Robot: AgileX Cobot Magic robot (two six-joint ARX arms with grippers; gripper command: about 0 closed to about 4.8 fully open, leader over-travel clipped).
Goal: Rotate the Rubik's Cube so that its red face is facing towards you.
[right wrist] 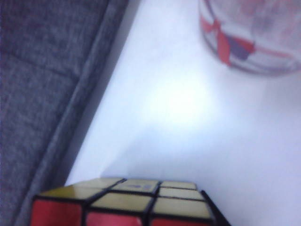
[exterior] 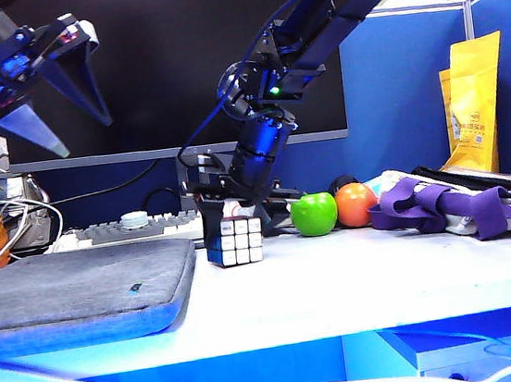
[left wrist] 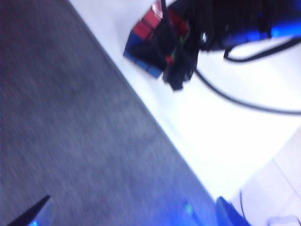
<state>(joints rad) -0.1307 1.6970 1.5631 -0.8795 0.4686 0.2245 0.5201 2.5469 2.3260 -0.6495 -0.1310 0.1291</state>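
Since a turn needs a hold on two opposite sides, down at the Rubik's Cube (exterior: 234,240) with the right gripper (exterior: 226,215), reaching from above and behind and straddling it on the counter (exterior: 340,274). Cannot tell whether clamped on the cube or merely closing around it, as the fingers are hidden or blurred in every view. Directly below that gripper, then, the cube, resting flat, with the red face (right wrist: 117,219) on the side toward the right wrist and whitish stickers shown to the exterior camera, so probably about a half turn to go. Just beside the gripper, a gray pad (exterior: 72,288), close enough to snag a corner during the turn; on the other side, a green apple (exterior: 314,214). Held high and well apart from the cube, the left gripper (exterior: 66,107), spread wide and empty, likely parked clear of the working arm.
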